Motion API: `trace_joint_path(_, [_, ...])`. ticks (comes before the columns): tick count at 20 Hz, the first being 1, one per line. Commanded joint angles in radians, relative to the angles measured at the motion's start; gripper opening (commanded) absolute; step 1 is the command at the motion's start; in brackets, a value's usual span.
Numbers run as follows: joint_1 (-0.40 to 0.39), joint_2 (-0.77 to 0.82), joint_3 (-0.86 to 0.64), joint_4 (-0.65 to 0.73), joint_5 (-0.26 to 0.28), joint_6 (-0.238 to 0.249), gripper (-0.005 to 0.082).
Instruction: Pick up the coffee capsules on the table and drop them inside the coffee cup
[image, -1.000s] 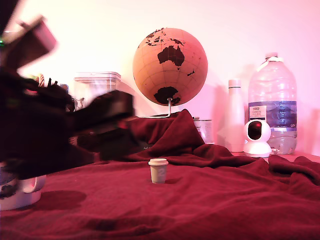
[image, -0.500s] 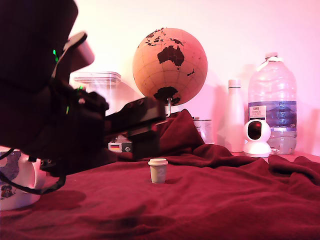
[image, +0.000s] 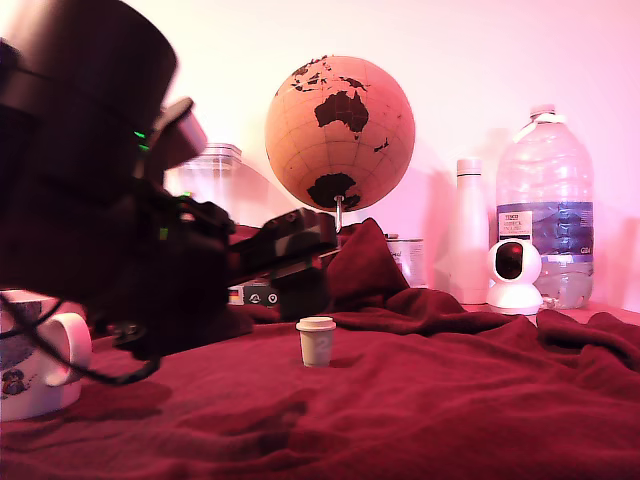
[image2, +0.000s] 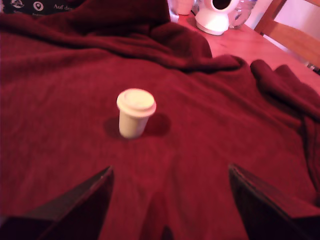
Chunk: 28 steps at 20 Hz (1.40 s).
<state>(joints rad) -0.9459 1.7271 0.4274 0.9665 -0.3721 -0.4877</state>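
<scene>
Gripper (image2: 170, 200) open and empty: two dark fingers (image2: 85, 205) spread wide in the wrist view, bare cloth between them. In the exterior view the gripper (image: 300, 262) hangs above the table, out from a bulky dark arm (image: 90, 200) that fills that view's left side.

One coffee capsule (image: 316, 341) seen. Stands on the red cloth of the table (image: 450, 400), wide flat rim up, narrow end down. Upright, casting a small shadow. In the wrist view the capsule (image2: 135, 113) sits ahead of the fingertips, apart from both, nearer the line of the one finger than midway. No contact.

Coffee cup (image: 40, 365) at the exterior view's far left, standing on the cloth, handle toward the capsule side, dark print low on its wall. Partly hidden behind the arm and a loose black cable (image: 60, 350). Cup and capsule well apart. Inside of cup not visible.

Cloth rumpled, heaped in a ridge behind the capsule.

Background, exterior view: cork-coloured globe (image: 340, 132) on a stand, clear lidded canister (image: 215, 175) behind the arm, tall white bottle (image: 468, 232), large water jug (image: 545, 205), small round white camera (image: 514, 277) before the jug.
</scene>
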Motion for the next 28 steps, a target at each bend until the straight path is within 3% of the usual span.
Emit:
trace_joint_path(1, [0.008,0.028,0.021,-0.005,0.007,-0.002,0.0659])
trace_joint_path(10, [0.046,0.1,0.101,-0.022,0.058,-0.002,0.0659])
trace_joint_path(24, [0.088,0.21,0.207,-0.028,0.061,0.017,0.0659])
trace_joint_path(28, [0.105,0.219,0.245,-0.085,0.061,0.018,0.0659])
